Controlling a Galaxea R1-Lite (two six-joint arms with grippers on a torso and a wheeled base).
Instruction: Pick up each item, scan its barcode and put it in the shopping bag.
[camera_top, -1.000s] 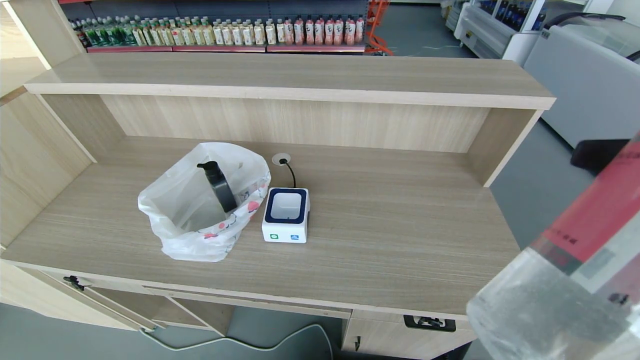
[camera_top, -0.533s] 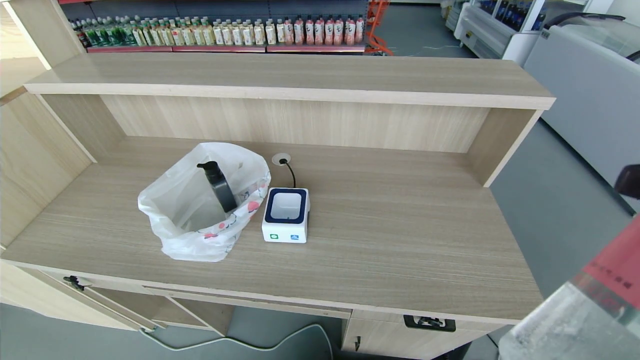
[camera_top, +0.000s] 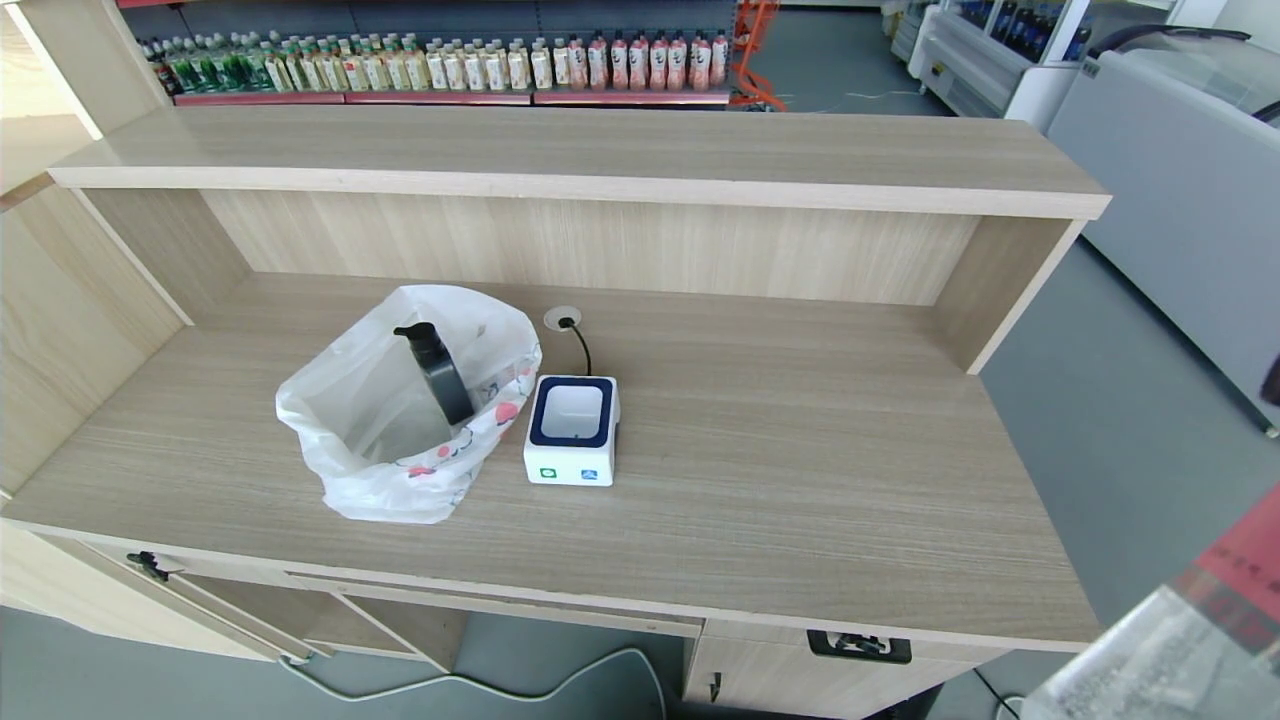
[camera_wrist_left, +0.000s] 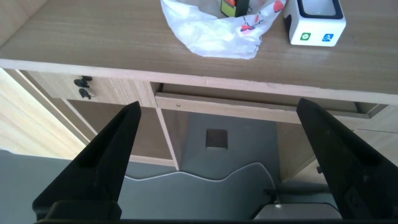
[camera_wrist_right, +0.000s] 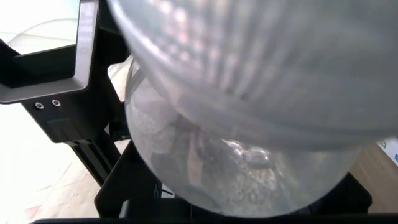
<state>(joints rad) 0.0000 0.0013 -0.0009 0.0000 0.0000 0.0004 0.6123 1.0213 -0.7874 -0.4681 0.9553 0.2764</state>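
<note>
Movement first: over the last second the clear bottle (camera_top: 1190, 630) with the red label has slid from high on the right of the head view into its lower right corner, past the counter's (camera_top: 800, 450) front corner. It is drawing away from the scanner (camera_top: 571, 430), not toward it, so I'd say there has been no scan yet (perhaps the arm is re-aiming the barcode, but that's a guess). The right claw (camera_wrist_right: 239, 186) is clamped round the bottle. The left claw (camera_wrist_left: 219, 109) hangs out past the counter's front edge, fingers spread wide and holding nothing. The shopping bag (camera_top: 400, 470) already holds a black pump bottle (camera_top: 440, 375), with the scanner just beside it. The label's print is too blurred to read. The scanner's front carries green and blue square icons.
</note>
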